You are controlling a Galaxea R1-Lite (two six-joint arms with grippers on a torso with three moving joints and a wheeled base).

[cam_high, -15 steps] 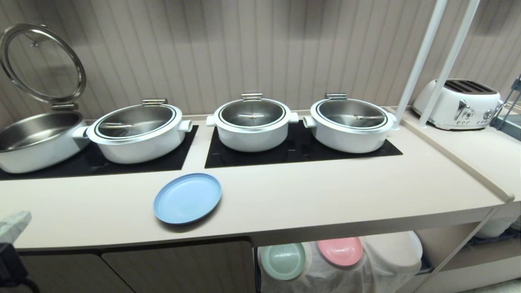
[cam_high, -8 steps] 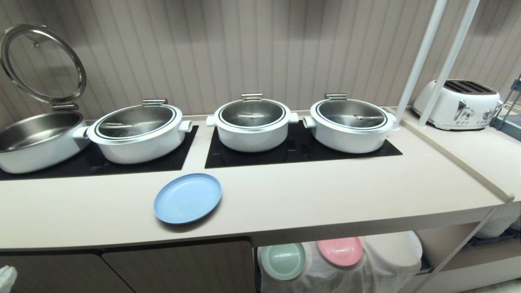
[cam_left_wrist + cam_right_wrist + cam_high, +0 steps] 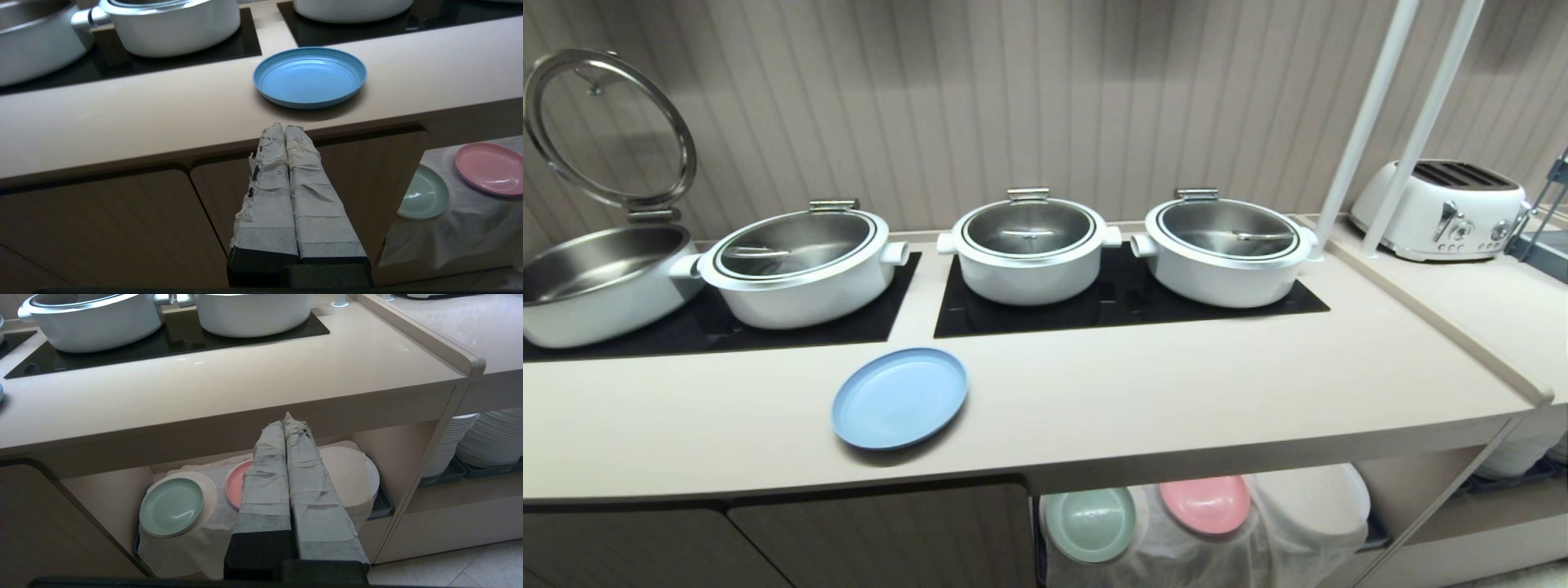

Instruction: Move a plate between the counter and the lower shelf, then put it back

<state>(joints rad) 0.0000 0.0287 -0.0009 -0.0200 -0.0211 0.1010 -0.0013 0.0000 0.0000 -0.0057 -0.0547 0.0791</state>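
The light blue plate (image 3: 899, 398) (image 3: 309, 76) lies flat on the beige counter (image 3: 1176, 392), near its front edge and in front of the gap between the black cooktop panels. My left gripper (image 3: 284, 127) is shut and empty, held above the plate's level and short of the plate. My right gripper (image 3: 288, 420) is also shut and empty, in front of the lower shelf (image 3: 106, 490), where a white cloth (image 3: 192, 547) drapes the plate stacks. Neither gripper shows in the head view.
A mint green plate (image 3: 1089, 523) (image 3: 171, 506) and a pink plate (image 3: 1205, 504) (image 3: 235, 486) rest on the cloth. Several white lidded pots (image 3: 1029, 249) stand on the cooktops; one at far left has its lid raised. A white toaster (image 3: 1441, 208) sits at right, by white poles (image 3: 1364, 122).
The taped tip of my left gripper, seen at the head view's lower left edge a second ago, has sunk out of that view. The plate has not moved.
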